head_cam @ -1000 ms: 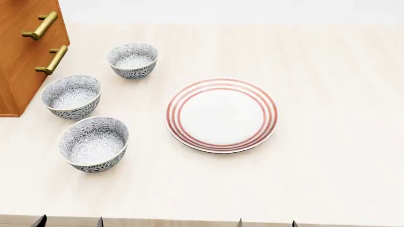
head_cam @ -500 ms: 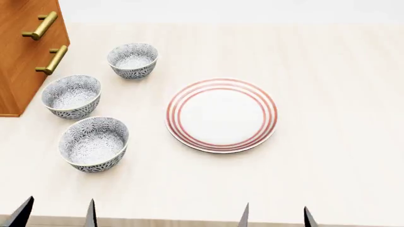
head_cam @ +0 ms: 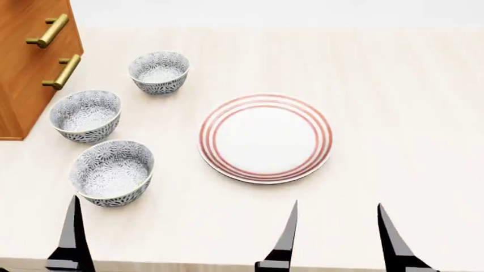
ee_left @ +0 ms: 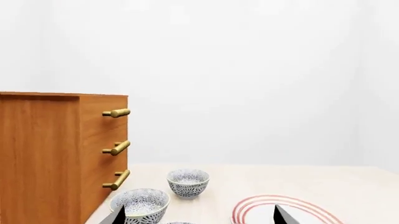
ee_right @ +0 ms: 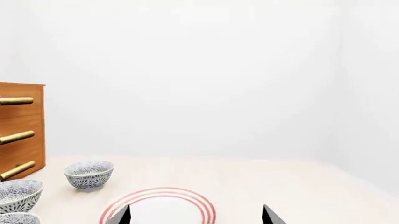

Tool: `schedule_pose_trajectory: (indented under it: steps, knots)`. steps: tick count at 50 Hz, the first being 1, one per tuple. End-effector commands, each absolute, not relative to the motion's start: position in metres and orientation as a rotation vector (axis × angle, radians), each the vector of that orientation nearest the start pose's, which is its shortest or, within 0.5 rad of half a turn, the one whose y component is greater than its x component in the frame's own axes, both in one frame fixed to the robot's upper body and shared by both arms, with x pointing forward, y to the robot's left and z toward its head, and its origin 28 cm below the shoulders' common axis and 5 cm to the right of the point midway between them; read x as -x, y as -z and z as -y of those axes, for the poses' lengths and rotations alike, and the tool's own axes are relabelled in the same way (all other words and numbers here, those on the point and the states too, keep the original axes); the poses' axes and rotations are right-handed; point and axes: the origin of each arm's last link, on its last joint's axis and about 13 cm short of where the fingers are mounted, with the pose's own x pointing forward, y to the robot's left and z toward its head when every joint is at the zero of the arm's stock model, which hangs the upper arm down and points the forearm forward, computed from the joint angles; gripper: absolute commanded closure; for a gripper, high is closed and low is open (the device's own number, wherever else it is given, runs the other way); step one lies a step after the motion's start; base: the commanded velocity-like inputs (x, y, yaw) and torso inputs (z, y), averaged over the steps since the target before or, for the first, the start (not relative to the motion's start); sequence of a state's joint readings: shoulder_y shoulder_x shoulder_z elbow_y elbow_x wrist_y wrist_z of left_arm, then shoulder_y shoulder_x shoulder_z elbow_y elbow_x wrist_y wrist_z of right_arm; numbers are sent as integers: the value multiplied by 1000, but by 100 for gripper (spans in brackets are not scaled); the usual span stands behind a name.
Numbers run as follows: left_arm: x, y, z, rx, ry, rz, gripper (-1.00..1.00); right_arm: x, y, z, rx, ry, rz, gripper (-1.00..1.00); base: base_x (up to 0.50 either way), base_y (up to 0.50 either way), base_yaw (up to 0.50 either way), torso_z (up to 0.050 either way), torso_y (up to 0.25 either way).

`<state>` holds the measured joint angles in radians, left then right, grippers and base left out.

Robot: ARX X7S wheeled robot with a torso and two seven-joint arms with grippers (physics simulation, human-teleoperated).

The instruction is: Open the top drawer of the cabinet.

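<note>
The cabinet (ee_left: 59,154) is an orange-brown wooden box at the table's far left, and its corner also shows in the head view (head_cam: 30,68). Three brass bar handles show down its front. The top drawer (ee_left: 93,112) carries the highest handle (ee_left: 117,112) and sits flush and closed. My left gripper (ee_left: 198,213) is open and empty, well short of the cabinet. Only one of its fingers (head_cam: 73,235) shows in the head view. My right gripper (ee_right: 195,212) (head_cam: 337,205) is open too, near the table's front edge.
Three patterned grey bowls (head_cam: 158,71) (head_cam: 85,114) (head_cam: 112,171) stand in a row just in front of the cabinet. A white plate with red rings (head_cam: 264,137) lies mid-table. The pale table (head_cam: 400,113) stretches off to the right.
Both grippers' dark fingers have risen from the bottom edge farther into the head view, and their tips stand wider apart. Cabinet, bowls and plate have not moved.
</note>
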<state>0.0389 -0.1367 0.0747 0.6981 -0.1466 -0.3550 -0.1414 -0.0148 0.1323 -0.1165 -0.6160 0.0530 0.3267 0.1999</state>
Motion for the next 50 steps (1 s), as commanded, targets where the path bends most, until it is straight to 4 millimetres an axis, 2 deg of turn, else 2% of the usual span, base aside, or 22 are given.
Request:
schedule_pose_trajectory:
  steps: [1, 12, 50]
  knots:
    - [-174, -142, -205, 51, 44, 364, -100, -185, -133, 94, 37, 37, 343, -100, 316, 0, 0, 0, 0]
    - [-170, -146, -204, 52, 57, 370, -100, -182, -139, 92, 34, 27, 362, -100, 497, 0, 0, 0, 0]
    - [-169, -145, -203, 64, 71, 357, -100, -183, -136, 94, 11, 53, 351, -100, 494, 0, 0, 0, 0]
